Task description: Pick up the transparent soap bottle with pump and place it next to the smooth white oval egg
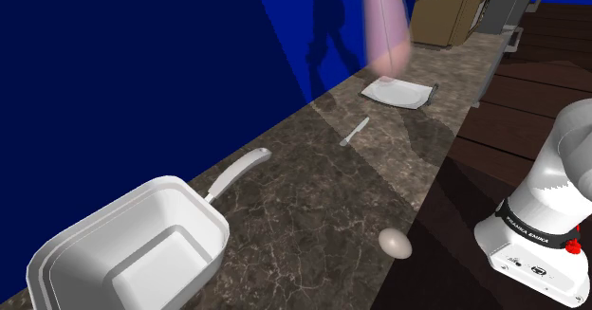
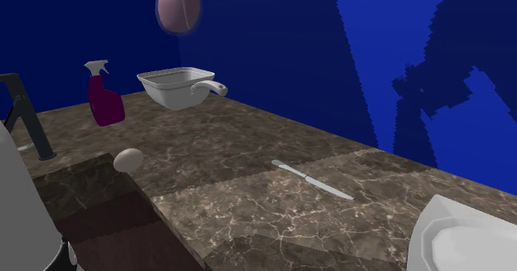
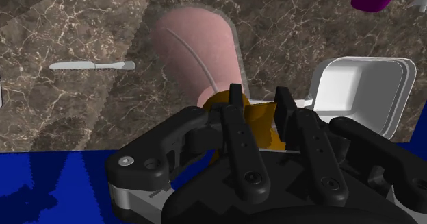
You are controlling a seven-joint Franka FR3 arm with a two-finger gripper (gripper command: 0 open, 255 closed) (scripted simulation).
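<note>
Egg: the smooth white oval egg (image 1: 396, 243) is lying on the dark marbled stone counter (image 1: 304, 204), at its near edge just beside the arm's stand, and it is marking the drop-off spot.
Pan: a white square metal pan with a long handle (image 1: 142, 251) is sitting on the shoulder view's near left, well apart from the egg, so it is not crowding the landing space.
Knife: a slim silver table knife (image 1: 355, 131) is lying flat mid-counter, farther off.
Plate: a white square plate (image 1: 398, 92) is resting beyond the knife.
Soap bottle: the pinkish see-through soap bottle (image 1: 384, 28) is hanging in the air between the knife and the pan, clear of the counter and well apart from the egg.
Gripper: the black two-finger gripper (image 3: 261, 113) is clamping both fingers on the bottle's orange pump neck. The body is dangling below the fingers, probably so it is travelling upright.
Spray bottle: a purple spray bottle with a white trigger (image 2: 105, 99) is standing near the pan, away from the route.
Stage: the lift is looking done, and the carry toward the egg is appearing to be the step in hand.
</note>
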